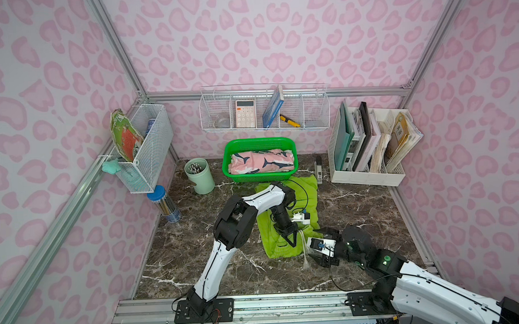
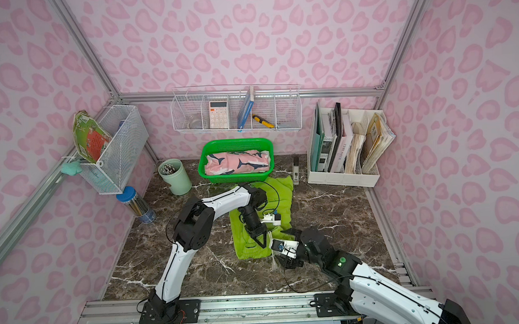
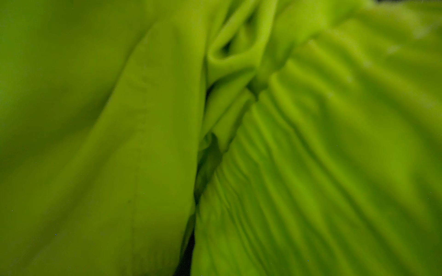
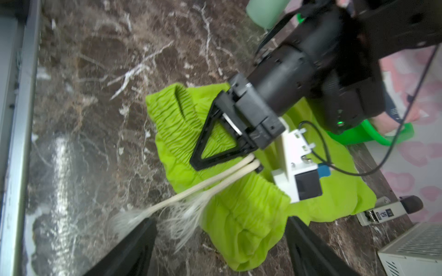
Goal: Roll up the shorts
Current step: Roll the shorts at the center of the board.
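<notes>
Blocked straight ahead of right end effector (image 4: 221, 221) by left end effector (image 1: 291, 240) and lime shorts (image 1: 280, 248); passable over bare worktop (image 1: 367, 218) on either side.

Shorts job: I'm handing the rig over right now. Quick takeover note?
Left tool: shut, tip down on the lime green shorts at the waistband, by the drawstring; whether it pinches cloth is unclear.
Right tool: open, empty, beside the waistband end.
Things: green pair spread on the table, rumpled; pink shark shorts in the green basket.
Done: pink pair looks rolled and stowed.
Left: roll the green pair; no roll started yet.
</notes>
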Available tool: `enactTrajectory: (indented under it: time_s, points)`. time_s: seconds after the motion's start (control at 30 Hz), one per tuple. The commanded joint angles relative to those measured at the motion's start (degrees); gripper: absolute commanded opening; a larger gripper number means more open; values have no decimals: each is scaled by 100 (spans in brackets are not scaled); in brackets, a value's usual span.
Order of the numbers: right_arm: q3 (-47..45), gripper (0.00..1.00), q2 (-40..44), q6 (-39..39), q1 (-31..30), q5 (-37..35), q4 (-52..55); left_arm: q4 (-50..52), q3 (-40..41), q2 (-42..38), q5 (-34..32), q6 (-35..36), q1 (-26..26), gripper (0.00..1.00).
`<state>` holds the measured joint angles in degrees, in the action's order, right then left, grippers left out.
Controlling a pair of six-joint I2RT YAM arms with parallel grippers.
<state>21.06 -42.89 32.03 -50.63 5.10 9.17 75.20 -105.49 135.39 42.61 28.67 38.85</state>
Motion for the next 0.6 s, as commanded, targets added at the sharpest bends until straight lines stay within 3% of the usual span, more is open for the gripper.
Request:
enactTrajectory:
  time_s: [0.0, 0.37, 0.57]
  points:
    - [-48, 90, -241, 947, -248, -530, 161, 350, -173, 200, -81, 152, -48, 0]
    - [-449, 94, -1131, 2528, -515, -1330, -1451, 540, -446, 531, -181, 175, -65, 0]
    - [-414, 94, -1597, 2865, -475, -1324, -1805, 578, -563, 617, -175, 174, -86, 0]
